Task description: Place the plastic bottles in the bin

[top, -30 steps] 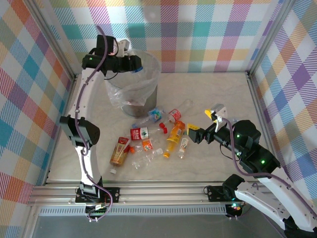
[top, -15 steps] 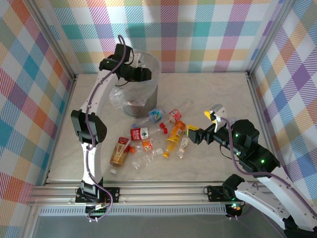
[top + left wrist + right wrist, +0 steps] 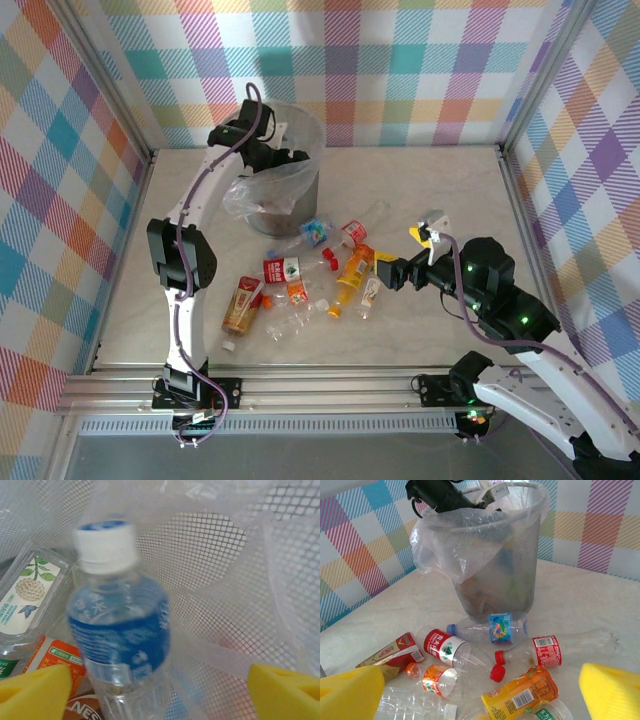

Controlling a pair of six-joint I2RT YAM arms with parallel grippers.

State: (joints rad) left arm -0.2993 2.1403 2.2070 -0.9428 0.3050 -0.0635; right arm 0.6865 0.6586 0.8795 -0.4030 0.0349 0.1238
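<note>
- Since a second back, my left arm [image 3: 192,203] has come down from higher above the bin, so my left gripper [image 3: 288,155] now hangs over the mouth of the bin [image 3: 306,190]. My right gripper [image 3: 392,271] has stayed about where it was.
- Left gripper is spread wide. Its yellow pads [image 3: 35,692] sit in the two bottom corners of the wrist view, and a blue-label bottle [image 3: 120,630] with a white cap stands between them, cap up and blurry. The pad on the right of that view is well clear of it. The other one is just beside it, can't tell if it touches.
- Behind that bottle is the bin's mesh wall and the crinkly clear liner [image 3: 280,555]. Lower down inside lie a plant-label bottle [image 3: 30,587] and something with an orange label [image 3: 52,655].
- Right gripper is wide too, nothing between its fingers, high over the table [image 3: 440,190] near the orange juice bottle [image 3: 352,268].
- Rest of the plastic bottles [image 3: 297,292] lie on the table in front of the bin. There's a clear one with a blue wrap [image 3: 495,627] right at the bin's foot, a red-label bottle [image 3: 442,647], a clear bottle with a red band [image 3: 546,651] and a brown bottle [image 3: 240,305], plus a few clear ones mixed in.
</note>
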